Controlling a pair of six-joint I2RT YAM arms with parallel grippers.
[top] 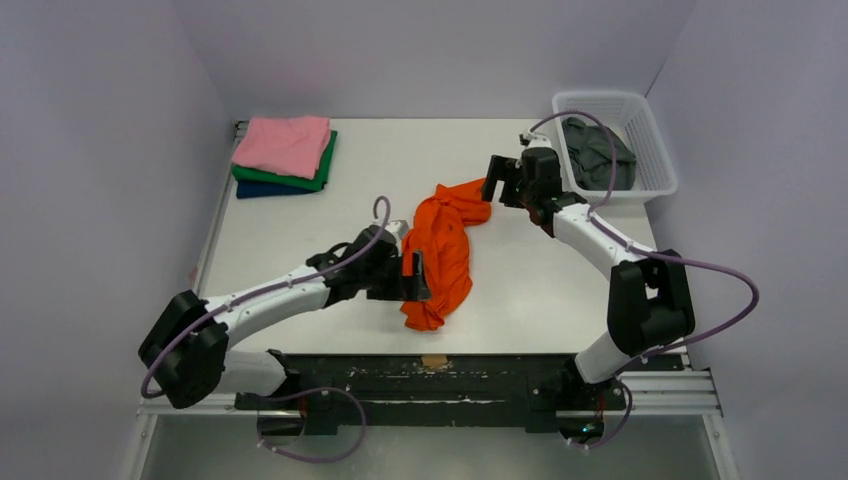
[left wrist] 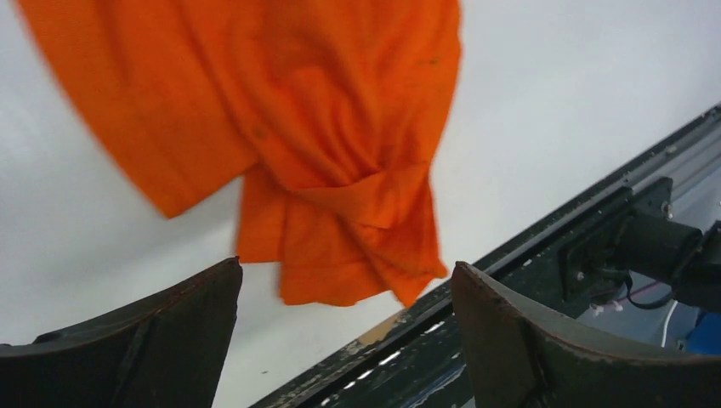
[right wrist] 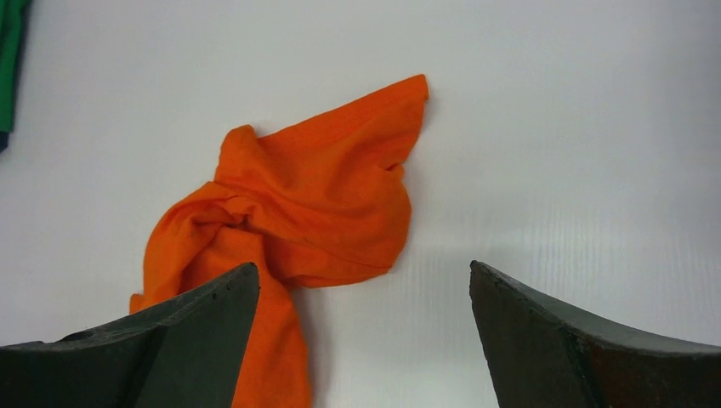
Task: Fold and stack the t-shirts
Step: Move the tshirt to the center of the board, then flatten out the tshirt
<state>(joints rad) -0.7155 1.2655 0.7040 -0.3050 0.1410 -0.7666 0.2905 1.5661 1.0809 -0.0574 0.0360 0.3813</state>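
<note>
Orange t-shirt (top: 440,250): crumpled, mid-table (top: 560,290); long axis runs near to far-right. Left gripper (top: 414,277) at its left edge, right gripper (top: 497,187) at its far tip, both spread, empty. Sleeves lost in folds.

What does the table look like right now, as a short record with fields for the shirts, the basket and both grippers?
orange shirt: crumpled in a long heap mid-table, not folded
stack: pink shirt on green shirt on navy shirt, far left corner of the table
basket: far right corner, grey shirt inside
left gripper: open, by the orange shirt's left side, holding nothing
right gripper: open, by the orange shirt's far end, holding nothing
</note>
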